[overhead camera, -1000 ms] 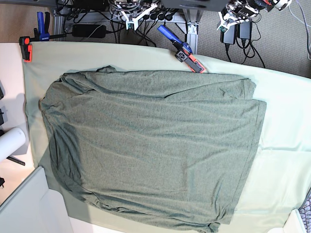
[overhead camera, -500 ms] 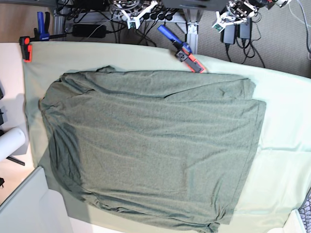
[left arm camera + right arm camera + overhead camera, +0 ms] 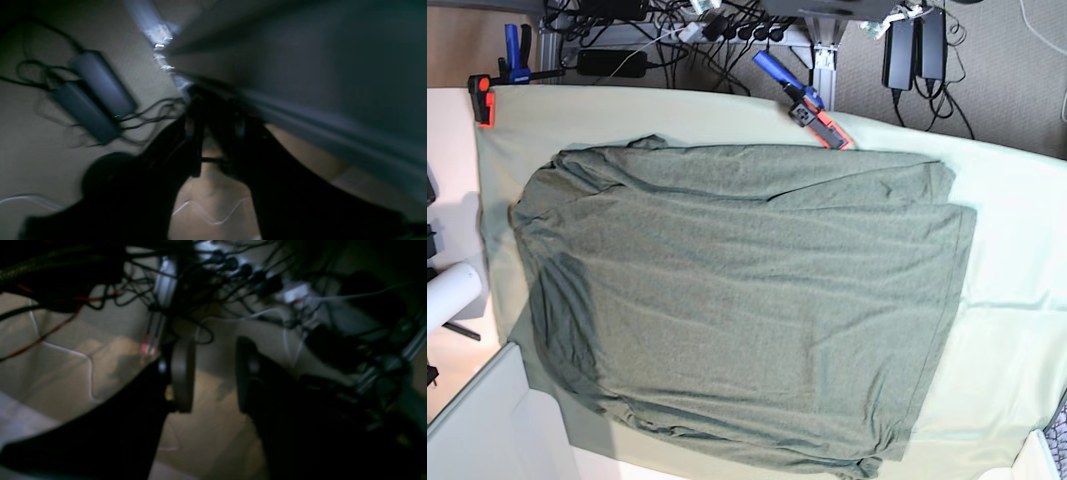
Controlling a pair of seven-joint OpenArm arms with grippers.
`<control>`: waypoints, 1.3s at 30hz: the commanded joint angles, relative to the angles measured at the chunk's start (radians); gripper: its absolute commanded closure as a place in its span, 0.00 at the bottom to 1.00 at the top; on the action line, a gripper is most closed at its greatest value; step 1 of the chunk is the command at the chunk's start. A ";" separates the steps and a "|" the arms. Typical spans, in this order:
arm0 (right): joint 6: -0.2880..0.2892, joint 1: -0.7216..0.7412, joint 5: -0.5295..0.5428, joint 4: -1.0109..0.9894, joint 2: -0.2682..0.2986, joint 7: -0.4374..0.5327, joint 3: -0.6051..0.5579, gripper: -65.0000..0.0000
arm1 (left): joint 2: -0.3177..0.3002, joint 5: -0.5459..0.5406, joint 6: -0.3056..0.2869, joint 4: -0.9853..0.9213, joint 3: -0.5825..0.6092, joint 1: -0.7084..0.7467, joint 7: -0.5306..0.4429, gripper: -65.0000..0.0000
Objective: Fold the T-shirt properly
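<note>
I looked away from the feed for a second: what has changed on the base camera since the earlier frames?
Both grippers, seen at the top edge a second ago, have drawn back out of the base view; only a sliver shows near the top right. Nothing was taken hold of or let go. The T-shirt lies spread flat as before on the pale table sheet, and the clamps have not moved.

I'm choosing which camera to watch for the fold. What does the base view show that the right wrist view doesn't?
Only the base view shows the T-shirt, spread flat on the pale green table sheet, and the two clamps at the sheet's far edge. Only the right wrist view shows the right gripper, jaws apart and holding nothing, above the floor. Both show the tangle of cables behind the table.
</note>
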 commanded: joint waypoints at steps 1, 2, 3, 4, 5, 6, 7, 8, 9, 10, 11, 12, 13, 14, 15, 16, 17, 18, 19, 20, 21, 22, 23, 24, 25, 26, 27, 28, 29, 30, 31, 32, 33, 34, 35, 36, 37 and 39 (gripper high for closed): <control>0.003 -0.035 0.005 0.045 0.023 0.011 0.002 0.68 | -0.001 -0.006 -0.051 0.050 -0.027 0.031 -0.019 0.76; 0.003 -0.061 0.005 0.089 0.035 0.011 0.002 0.68 | -0.001 -0.005 -0.084 0.094 -0.055 0.054 -0.019 0.76; 0.002 -0.087 0.005 0.132 0.044 0.011 0.002 0.68 | -0.002 0.005 -0.110 0.132 -0.074 0.076 -0.017 0.76; 0.002 -0.113 0.005 0.177 0.054 0.011 0.002 0.68 | -0.003 0.008 -0.126 0.164 -0.086 0.098 -0.015 0.76; 0.002 -0.139 0.005 0.224 0.064 0.010 0.002 0.68 | -0.006 0.005 -0.133 0.196 -0.090 0.117 -0.015 0.76; 0.002 -0.166 0.006 0.272 0.072 0.008 0.003 0.68 | -0.010 -0.001 -0.132 0.226 -0.092 0.137 -0.015 0.76; 0.003 -0.191 0.007 0.321 0.082 0.002 0.002 0.68 | -0.016 -0.006 -0.132 0.257 -0.092 0.155 -0.014 0.76; 0.003 -0.216 0.010 0.368 0.090 -0.004 0.003 0.68 | -0.019 -0.006 -0.132 0.288 -0.092 0.175 -0.015 0.76; 0.002 -0.240 0.021 0.414 0.099 -0.014 0.003 0.68 | -0.024 -0.006 -0.132 0.318 -0.092 0.194 -0.015 0.76; 0.002 -0.262 0.038 0.459 0.108 -0.030 0.003 0.68 | -0.029 -0.011 -0.132 0.350 -0.092 0.211 -0.014 0.76; 0.002 -0.284 0.053 0.504 0.118 -0.040 0.004 0.68 | -0.035 -0.011 -0.132 0.382 -0.092 0.229 -0.014 0.76; 0.001 -0.307 0.062 0.548 0.126 -0.051 0.008 0.68 | -0.044 -0.009 -0.132 0.416 -0.093 0.246 -0.014 0.76; 0.002 -0.327 0.067 0.592 0.132 -0.055 0.014 0.68 | -0.055 -0.010 -0.132 0.452 -0.093 0.264 -0.014 0.76; 0.001 -0.348 0.069 0.633 0.137 -0.055 0.025 0.68 | -0.065 -0.010 -0.132 0.492 -0.093 0.281 -0.014 0.76; 0.001 -0.367 0.070 0.673 0.140 -0.056 0.037 0.68 | -0.075 -0.010 -0.132 0.534 -0.093 0.299 -0.014 0.76; 0.002 -0.386 0.081 0.712 0.144 -0.058 0.050 0.68 | -0.086 -0.012 -0.132 0.579 -0.093 0.318 -0.014 0.76; 0.002 -0.403 0.105 0.749 0.149 -0.063 0.064 0.68 | -0.097 -0.019 -0.132 0.625 -0.094 0.337 -0.013 0.76; 0.002 -0.417 0.130 0.785 0.150 -0.074 0.082 0.68 | -0.108 -0.023 -0.134 0.672 -0.099 0.356 -0.011 0.76; 0.002 -0.430 0.156 0.820 0.150 -0.089 0.103 0.68 | -0.119 -0.019 -0.137 0.713 -0.106 0.374 0.002 0.76; 0.002 -0.440 0.185 0.854 0.150 -0.102 0.125 0.68 | -0.130 -0.021 -0.143 0.753 -0.113 0.391 0.026 0.76; 0.002 -0.446 0.214 0.887 0.150 -0.115 0.150 0.68 | -0.139 -0.029 -0.156 0.792 -0.118 0.406 0.052 0.74; 0.002 -0.448 0.247 0.917 0.150 -0.134 0.177 0.68 | -0.148 -0.039 -0.161 0.827 -0.120 0.416 0.089 0.71; 0.002 -0.447 0.283 0.945 0.150 -0.162 0.205 0.68 | -0.156 -0.048 -0.161 0.853 -0.120 0.425 0.129 0.67; 0.002 -0.446 0.320 0.971 0.151 -0.183 0.234 0.68 | -0.166 -0.062 -0.161 0.871 -0.120 0.429 0.153 0.64; 0.002 -0.444 0.358 0.995 0.150 -0.201 0.263 0.68 | -0.177 -0.075 -0.161 0.885 -0.120 0.430 0.168 0.61; 0.002 -0.441 0.393 1.017 0.150 -0.216 0.291 0.68 | -0.186 -0.090 -0.160 0.893 -0.121 0.429 0.174 0.60; 0.002 -0.439 0.422 1.037 0.150 -0.227 0.317 0.68 | -0.197 -0.101 -0.160 0.900 -0.128 0.429 0.174 0.60; 0.003 -0.436 0.444 1.053 0.150 -0.230 0.341 0.68 | -0.198 -0.108 -0.160 0.904 -0.140 0.429 0.174 0.60; 0.003 -0.433 0.457 1.066 0.150 -0.230 0.362 0.68 | -0.198 -0.106 -0.161 0.905 -0.159 0.429 0.174 0.60; 0.003 -0.428 0.462 1.075 0.150 -0.231 0.380 0.68 | -0.198 -0.105 -0.161 0.905 -0.182 0.429 0.174 0.60; 0.003 -0.422 0.462 1.080 0.150 -0.233 0.395 0.68 | -0.198 -0.094 -0.161 0.905 -0.208 0.429 0.174 0.60; 0.003 -0.415 0.462 1.082 0.151 -0.234 0.408 0.68 | -0.199 -0.091 -0.161 0.905 -0.238 0.429 0.174 0.60; 0.003 -0.406 0.462 1.081 0.151 -0.239 0.418 0.68 | -0.202 -0.097 -0.159 0.905 -0.271 0.429 0.174 0.60; 0.003 -0.400 0.463 1.081 0.151 -0.249 0.426 0.68 | -0.208 -0.114 -0.159 0.905 -0.306 0.428 0.174 0.60; 0.003 -0.390 0.472 1.081 0.150 -0.263 0.431 0.68 | -0.215 -0.142 -0.157 0.905 -0.340 0.428 0.174 0.60; 0.003 -0.383 0.486 1.081 0.151 -0.282 0.433 0.68 | -0.221 -0.175 -0.158 0.905 -0.375 0.428 0.174 0.60; 0.003 -0.374 0.499 1.081 0.150 -0.290 0.433 0.68 | -0.227 -0.203 -0.158 0.905 -0.412 0.428 0.174 0.60; 0.003 -0.364 0.504 1.081 0.150 -0.293 0.433 0.68 | -0.241 -0.254 -0.177 0.907 -0.478 0.426 0.175 0.60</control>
